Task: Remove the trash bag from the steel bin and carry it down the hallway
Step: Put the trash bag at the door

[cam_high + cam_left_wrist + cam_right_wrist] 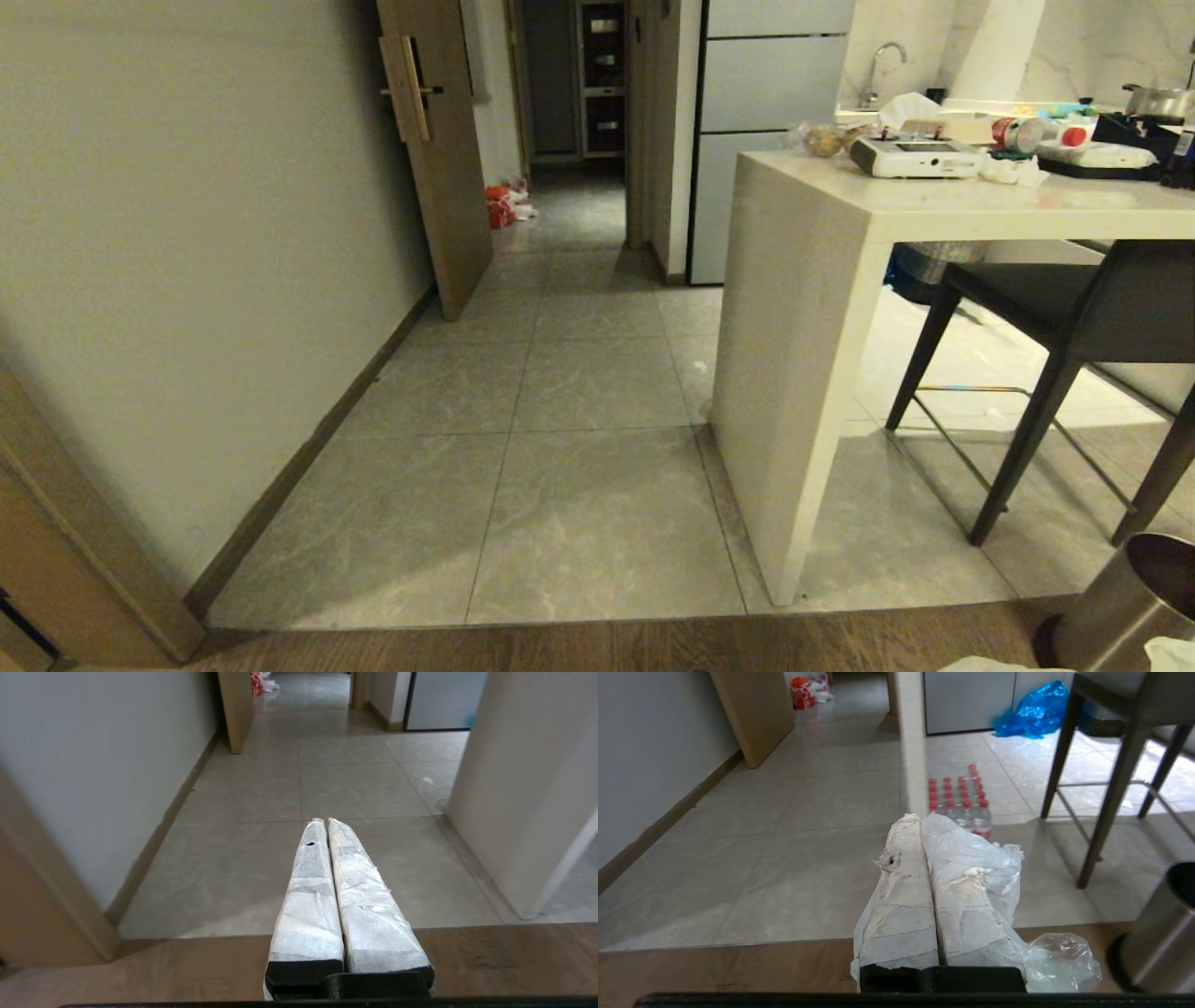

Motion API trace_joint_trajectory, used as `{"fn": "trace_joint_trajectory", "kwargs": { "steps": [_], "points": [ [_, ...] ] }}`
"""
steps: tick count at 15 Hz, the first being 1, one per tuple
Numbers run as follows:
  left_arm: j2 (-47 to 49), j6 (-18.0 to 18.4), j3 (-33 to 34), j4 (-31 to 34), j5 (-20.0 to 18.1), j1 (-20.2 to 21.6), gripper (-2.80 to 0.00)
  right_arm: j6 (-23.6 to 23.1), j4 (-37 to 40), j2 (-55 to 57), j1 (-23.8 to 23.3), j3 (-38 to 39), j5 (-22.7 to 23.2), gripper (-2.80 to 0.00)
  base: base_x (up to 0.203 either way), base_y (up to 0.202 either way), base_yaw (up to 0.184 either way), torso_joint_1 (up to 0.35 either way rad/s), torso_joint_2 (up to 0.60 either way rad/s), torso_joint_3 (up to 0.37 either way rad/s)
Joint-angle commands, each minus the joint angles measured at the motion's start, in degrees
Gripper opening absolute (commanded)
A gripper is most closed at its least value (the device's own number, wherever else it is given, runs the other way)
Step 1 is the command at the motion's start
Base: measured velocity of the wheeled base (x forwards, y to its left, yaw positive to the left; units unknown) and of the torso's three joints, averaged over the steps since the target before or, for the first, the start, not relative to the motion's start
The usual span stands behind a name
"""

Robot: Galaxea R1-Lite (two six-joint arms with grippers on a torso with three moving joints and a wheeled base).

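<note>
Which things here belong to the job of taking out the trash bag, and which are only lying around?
Belong to the job:
- trash bag, pinched in the shut right gripper
- steel bin, standing on the wooden floor
- hallway, ahead past the open door

Just lying about:
- blue bag
- pack of water bottles
- chair
- cluttered counter
- red and white bag

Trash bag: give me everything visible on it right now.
The trash bag is thin, translucent whitish plastic, crumpled. The right claw is shut on it: film is pinched between the taped fingers, drapes over one of them and bunches loosely beside the claw, above the wooden floor. It is out of the steel bin, which stands alongside. In the head view only whitish scraps show at the bottom edge.
</note>
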Motion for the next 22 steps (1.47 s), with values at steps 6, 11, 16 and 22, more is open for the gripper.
{"fn": "trace_joint_trajectory", "kwargs": {
  "steps": [6,11,16,22],
  "points": [
    [0.0,0.0,0.1,0.0,0.0,0.0,-2.80,0.0,0.0,0.0,0.0,0.0,0.0,-2.80,0.000,0.190,0.002,0.003,0.00,0.002],
    [0.0,0.0,0.1,0.0,0.0,0.0,-2.80,0.0,0.0,0.0,0.0,0.0,0.0,-2.80,0.000,0.050,0.001,0.001,0.00,0.002],
    [0.0,0.0,0.1,0.0,0.0,0.0,-2.80,0.0,0.0,0.0,0.0,0.0,0.0,-2.80,0.101,0.000,0.001,0.002,0.00,0.002],
    [0.0,0.0,0.1,0.0,0.0,0.0,-2.80,0.0,0.0,0.0,0.0,0.0,0.0,-2.80,0.188,0.000,0.000,0.001,0.00,0.001]
  ]
}}
